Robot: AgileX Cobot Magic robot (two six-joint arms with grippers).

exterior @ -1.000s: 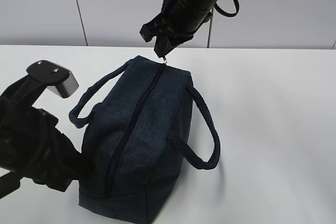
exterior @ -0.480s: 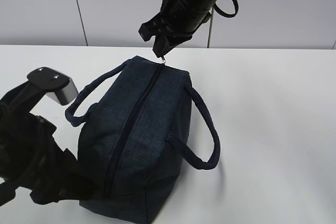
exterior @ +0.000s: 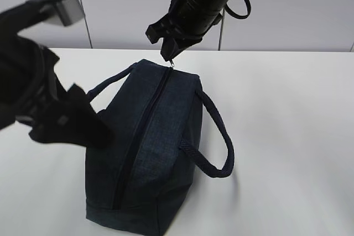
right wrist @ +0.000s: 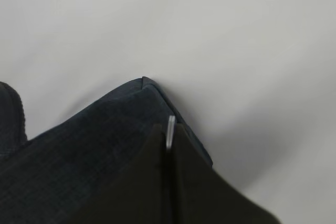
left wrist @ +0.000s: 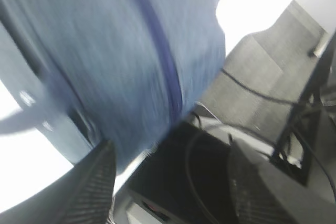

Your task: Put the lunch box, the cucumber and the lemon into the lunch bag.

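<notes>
The dark navy lunch bag (exterior: 149, 147) lies on the white table, its zipper closed along the top. My right gripper (exterior: 172, 56) is above the bag's far end, shut on the metal ring pull (right wrist: 170, 132) of the zipper. My left gripper (exterior: 83, 125) hangs raised beside the bag's left side; in the blurred left wrist view its fingers (left wrist: 94, 182) stand wide apart with nothing between them, the bag (left wrist: 121, 51) just beyond. The lunch box, the cucumber and the lemon are out of view.
The bag's two loop handles (exterior: 218, 136) hang out to either side. White table (exterior: 287, 109) stretches right of the bag. A grey panelled wall (exterior: 44, 9) stands behind the table.
My left arm has swung up from the bag's near left corner to a higher position beside the bag. The bag shifted slightly. My right gripper has stayed on the ring pull.
</notes>
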